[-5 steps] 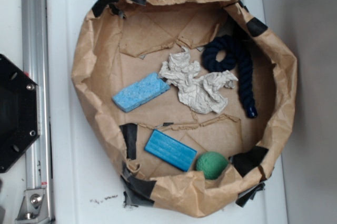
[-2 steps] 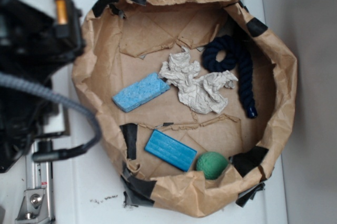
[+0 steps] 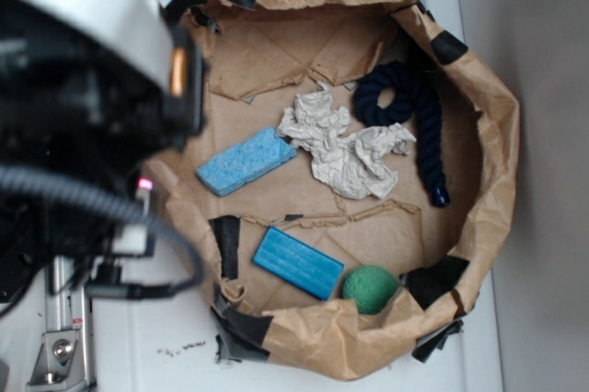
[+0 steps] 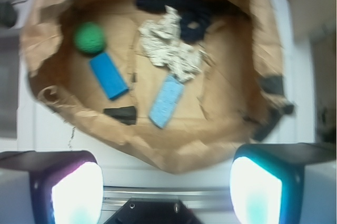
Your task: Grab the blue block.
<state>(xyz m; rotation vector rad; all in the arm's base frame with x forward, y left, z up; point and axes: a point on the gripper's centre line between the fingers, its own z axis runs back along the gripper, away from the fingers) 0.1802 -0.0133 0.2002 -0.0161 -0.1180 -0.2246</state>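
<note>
the step in hand looks like the approach: the arm sits over the left side of the scene, outside the paper bowl, and nothing is held. in the wrist view the gripper stands wide, its two pads far apart at the lower edge with bare white surface and the bowl's near rim between them.

the blue block lies flat on the bowl floor toward the near-left part in the exterior view, its long side running on a slant. its right end sits just beside the green ball, touching or nearly so; i cannot tell which. a strip of black tape lies just left of it. the paler sponge block lies farther in, apart from it, next to the crumpled paper, with the dark rope at the far right.

the next move likely calls for carrying the gripper over the rim to above the mid-blue bar, turning so the jaws straddle its short width, and descending clear of the ball and the bowl wall.
</note>
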